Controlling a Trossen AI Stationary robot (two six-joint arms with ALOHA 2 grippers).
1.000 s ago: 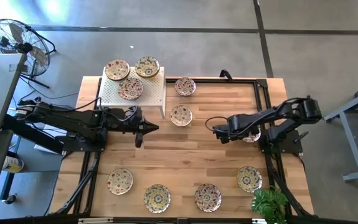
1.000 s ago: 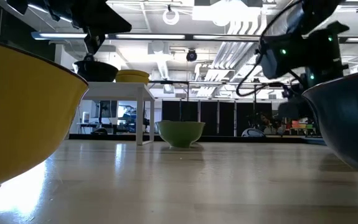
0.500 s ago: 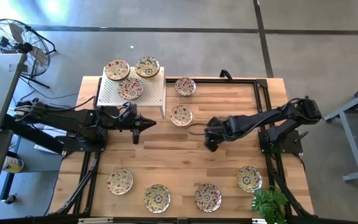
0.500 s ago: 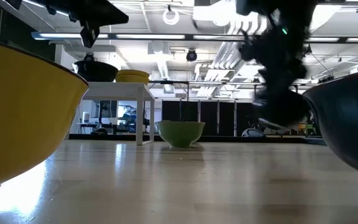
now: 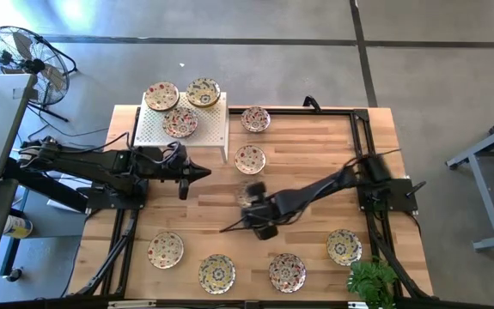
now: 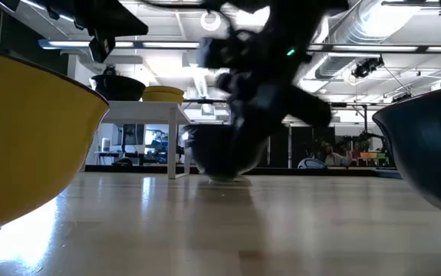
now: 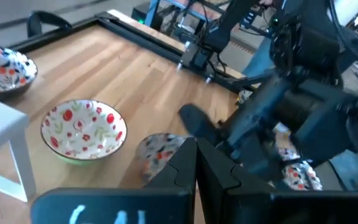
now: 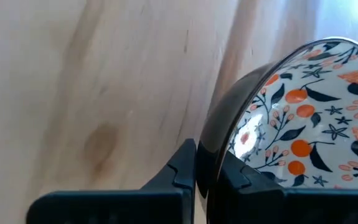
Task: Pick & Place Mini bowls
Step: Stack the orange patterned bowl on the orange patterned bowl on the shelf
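Three mini bowls (image 5: 180,123), each patterned differently, sit on a white perforated stand (image 5: 222,133) at the far left. Two more (image 5: 250,159) rest on the table beside it, and several (image 5: 217,273) line the near edge. My right gripper (image 5: 255,206) reaches to the table's middle, blurred, shut on another mini bowl (image 8: 303,118) with orange and dark blue flowers. At the left my left gripper (image 5: 197,174) hangs above the table, shut on nothing. My right gripper pinches the mini bowl's rim (image 8: 205,144), one finger (image 8: 180,167) on the dark outer wall and the other inside. The fingers slant downward at it. The bowl sits tilted in the hold, its patterned inside turned sideways; whether it touches the table, I cannot tell.
A potted plant (image 5: 371,281) stands at the near right corner. Black frame rails (image 5: 362,129) run along the table's far and right edges. In the low view two near-edge bowls (image 6: 21,138) loom close at either side. Bare wood lies between the arms.
My right gripper has swept from the table's right side toward the middle and the near edge, rolling as it went. The bowl that lay under that arm at the right has gone with it.
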